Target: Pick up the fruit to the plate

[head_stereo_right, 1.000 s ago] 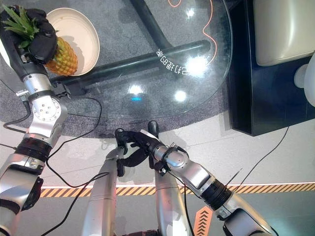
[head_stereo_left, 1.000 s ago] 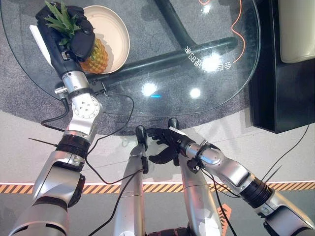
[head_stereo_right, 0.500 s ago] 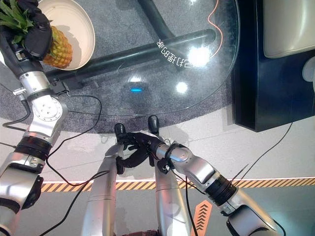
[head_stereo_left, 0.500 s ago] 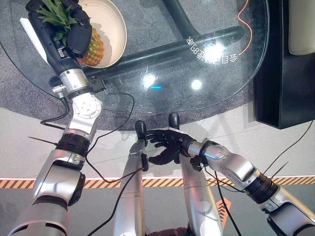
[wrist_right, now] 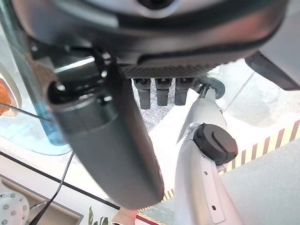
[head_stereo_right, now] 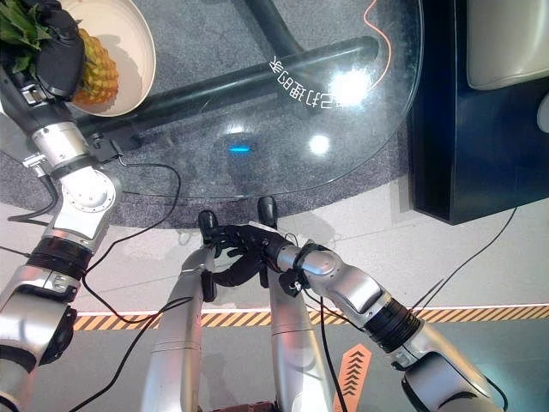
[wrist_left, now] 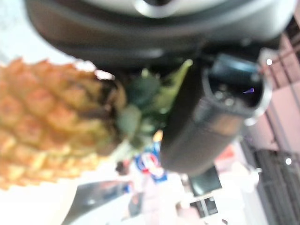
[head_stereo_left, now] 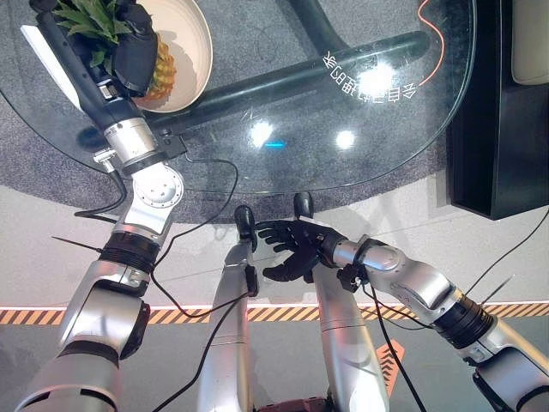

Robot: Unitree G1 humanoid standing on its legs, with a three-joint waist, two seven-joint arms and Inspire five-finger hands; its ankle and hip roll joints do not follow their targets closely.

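Further over the plate (head_stereo_left: 190, 51) goes the pineapple (head_stereo_left: 156, 75) than a second ago, the left hand (head_stereo_left: 129, 47) wrapped round its crown so the body hangs above the bowl. Low off the glass surface (head_stereo_left: 283, 112), the right hand (head_stereo_left: 296, 251) idles, fingers loosely spread.

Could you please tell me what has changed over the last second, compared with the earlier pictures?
The whole view has shifted, so the camera moved. The left hand, still closed on the pineapple, has carried it further over the plate, so less of the fruit overhangs the near rim. Nothing was released. The right hand stays low near the glass table's edge, fingers loosely curled and holding nothing.
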